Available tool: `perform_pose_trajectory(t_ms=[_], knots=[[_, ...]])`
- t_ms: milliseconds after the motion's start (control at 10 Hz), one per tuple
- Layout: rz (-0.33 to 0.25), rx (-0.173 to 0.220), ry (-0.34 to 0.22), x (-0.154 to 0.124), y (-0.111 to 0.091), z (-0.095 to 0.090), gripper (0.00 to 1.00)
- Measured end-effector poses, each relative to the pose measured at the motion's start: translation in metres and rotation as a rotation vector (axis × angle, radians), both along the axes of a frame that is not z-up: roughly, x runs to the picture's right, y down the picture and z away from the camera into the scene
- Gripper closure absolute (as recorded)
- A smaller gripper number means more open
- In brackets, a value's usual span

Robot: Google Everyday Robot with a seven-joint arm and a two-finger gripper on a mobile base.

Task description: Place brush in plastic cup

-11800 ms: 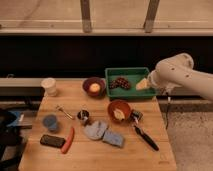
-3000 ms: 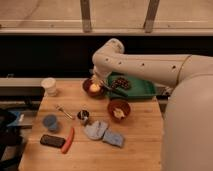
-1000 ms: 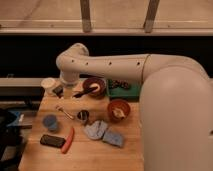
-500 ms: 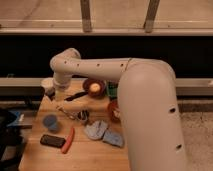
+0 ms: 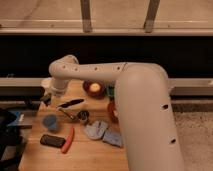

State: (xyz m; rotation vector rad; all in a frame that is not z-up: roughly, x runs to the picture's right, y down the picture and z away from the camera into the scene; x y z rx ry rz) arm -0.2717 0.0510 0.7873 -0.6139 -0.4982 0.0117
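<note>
Nearest on the wooden table (image 5: 90, 157) lie a flat black thing (image 5: 52, 141) and a red-orange carrot stick (image 5: 68, 139), side by side. To their right lie two grey-blue cloth pieces (image 5: 102, 133). A little farther back, on the left, stands the small blue plastic cup (image 5: 50, 121), and nothing is in it. To the right of it sits a small dark metal cup (image 5: 82, 116) with a thin metal tool (image 5: 68, 113) just beside it. Above these hangs the brush (image 5: 71, 103), up and to the right of the blue cup, not over it. The brush lies almost flat, its long side running left to right, with the right end a bit farther back. I cannot tell which end has the bristles. Its left end sticks out past the gripper (image 5: 53, 100), which is closed on it, under the bend of the big white arm (image 5: 135, 105). The arm hides part of a red bowl (image 5: 111, 109). Farther back sit a brown bowl (image 5: 94, 89) with something pale inside, a bit of a green tray (image 5: 109, 91), and a white cup (image 5: 46, 83) at the far left.
</note>
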Motion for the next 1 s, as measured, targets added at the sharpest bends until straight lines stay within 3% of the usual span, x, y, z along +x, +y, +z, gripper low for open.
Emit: perform_pose_trajectory(t_ms=[400, 1000], knots=[[0.011, -0.068, -0.054, -0.015, 0.031, 0.009, 1.0], [0.038, -0.058, -0.028, 0.005, 0.039, -0.01, 1.0]])
